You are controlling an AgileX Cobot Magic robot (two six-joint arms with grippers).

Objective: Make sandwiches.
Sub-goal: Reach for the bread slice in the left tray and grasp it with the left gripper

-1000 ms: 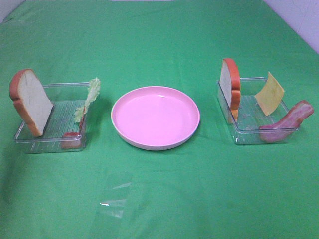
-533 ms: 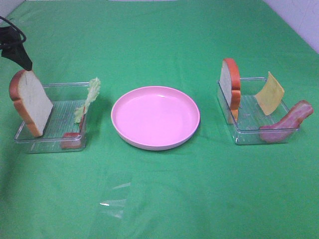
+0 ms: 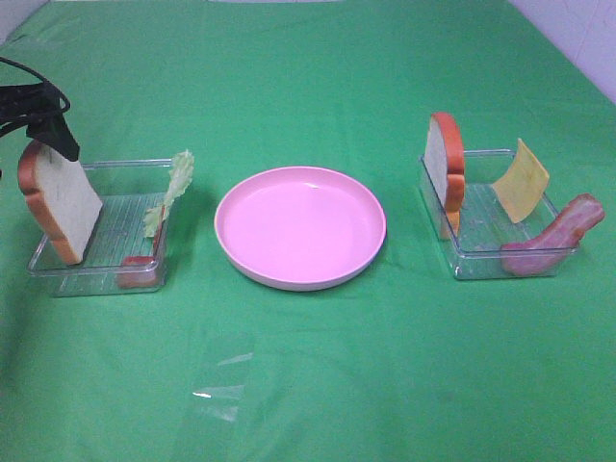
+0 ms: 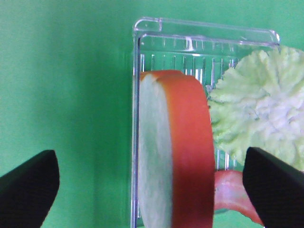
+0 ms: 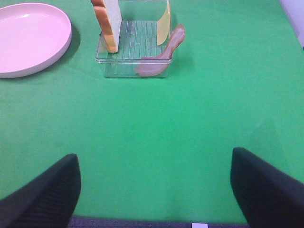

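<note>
We see the left bread standing on edge in the left tray, between the wide-spread fingers of the left gripper, neither finger touching it. The lettuce and left bacon sit on its crust side, near one finger. The right gripper is spread wide too, over bare cloth. The right tray, with the right bread, cheese and right bacon, is well ahead of its fingers, and the plate is beside that tray.
</note>
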